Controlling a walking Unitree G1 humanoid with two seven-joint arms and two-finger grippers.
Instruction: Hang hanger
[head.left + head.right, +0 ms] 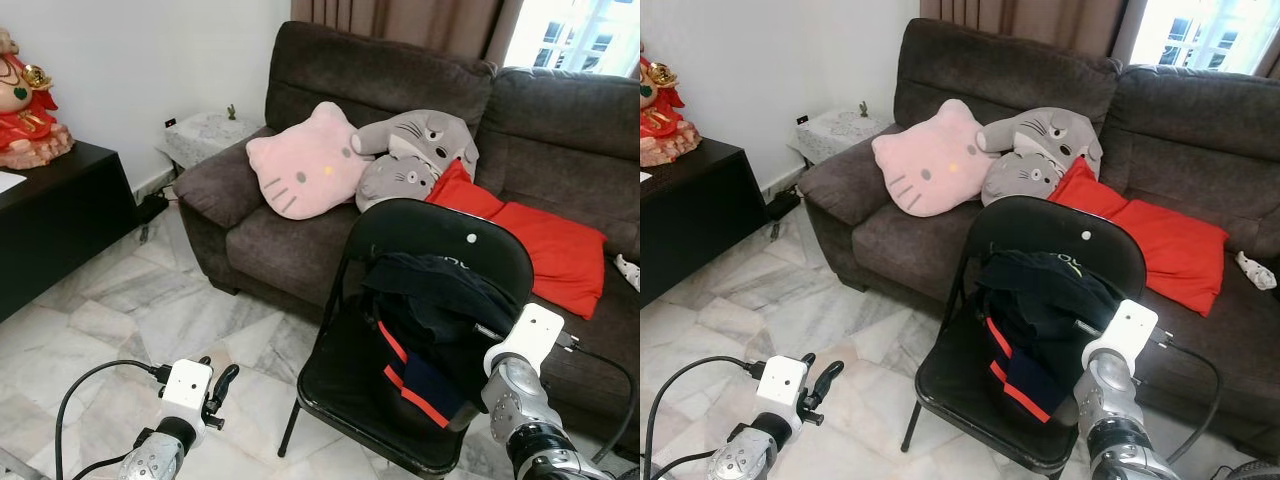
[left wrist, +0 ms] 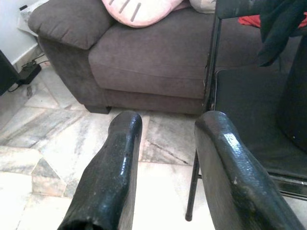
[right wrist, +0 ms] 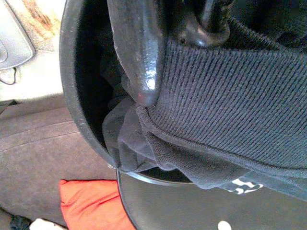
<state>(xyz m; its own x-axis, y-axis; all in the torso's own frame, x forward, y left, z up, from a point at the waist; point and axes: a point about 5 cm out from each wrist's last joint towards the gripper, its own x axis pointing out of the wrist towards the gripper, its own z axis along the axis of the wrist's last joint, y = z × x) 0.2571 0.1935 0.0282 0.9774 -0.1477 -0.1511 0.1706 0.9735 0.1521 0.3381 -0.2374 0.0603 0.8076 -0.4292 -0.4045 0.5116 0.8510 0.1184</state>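
A: Where is the hanger?
B: Unclear; a dark garment (image 1: 430,330) drapes over the chair (image 1: 440,235); right tool (image 3: 158,72) is pressed into it, grip unreadable.
A: The left tool (image 2: 168,177)?
B: Open; beside the chair, farther from the garment.

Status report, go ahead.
Left gripper open, idle above floor. Right gripper in dark garment draped on folding chair. Hanger hook possibly visible; unclear.

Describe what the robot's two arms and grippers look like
Both arms are silver metal with ribbed dark joints. Each wrist carries a white boxy camera housing, and a black cable loops from each. The left gripper has two long, glossy black fingers with rounded tips. The right gripper has the same shiny black fingers; its white housing shows a small dark dot.
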